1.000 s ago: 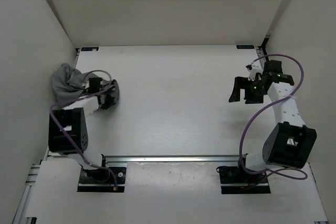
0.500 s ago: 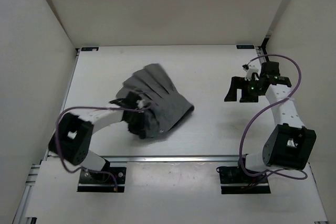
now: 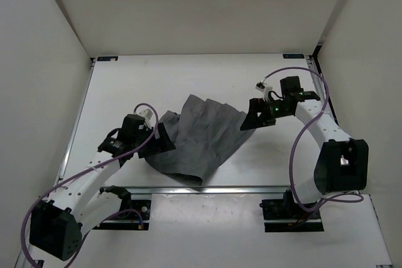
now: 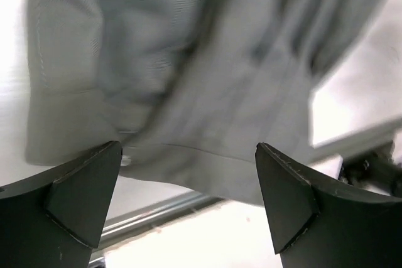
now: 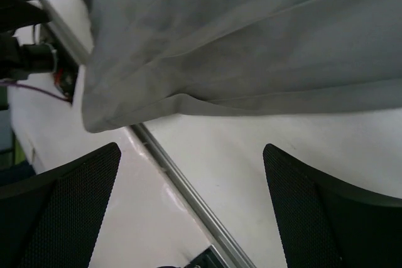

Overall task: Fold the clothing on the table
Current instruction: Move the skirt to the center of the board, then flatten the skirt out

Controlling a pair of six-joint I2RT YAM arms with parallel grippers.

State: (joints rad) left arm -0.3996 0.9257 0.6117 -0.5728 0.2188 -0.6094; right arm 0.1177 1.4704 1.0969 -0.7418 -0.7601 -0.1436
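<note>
The grey pleated clothing [image 3: 204, 136] lies loosely spread on the white table [image 3: 188, 73], near the front middle. My left gripper [image 3: 159, 142] sits at its left edge, open, with nothing between the fingers. In the left wrist view the clothing [image 4: 188, 73] lies just past the left gripper [image 4: 188, 199], blurred. My right gripper [image 3: 250, 121] hangs open at the garment's upper right corner. From the right wrist the clothing [image 5: 251, 48] fills the top, and the right gripper [image 5: 191, 199] is empty over bare table.
A metal rail [image 3: 207, 188] runs along the table's front edge, just below the garment's lower hem; the same rail [image 5: 182, 186] shows in the right wrist view. White walls close in the left, right and back. Purple cables loop beside both arms.
The left arm swung the clothing from the far left to the front middle, then opened and let it go. The right gripper moved left to the garment's right edge.
</note>
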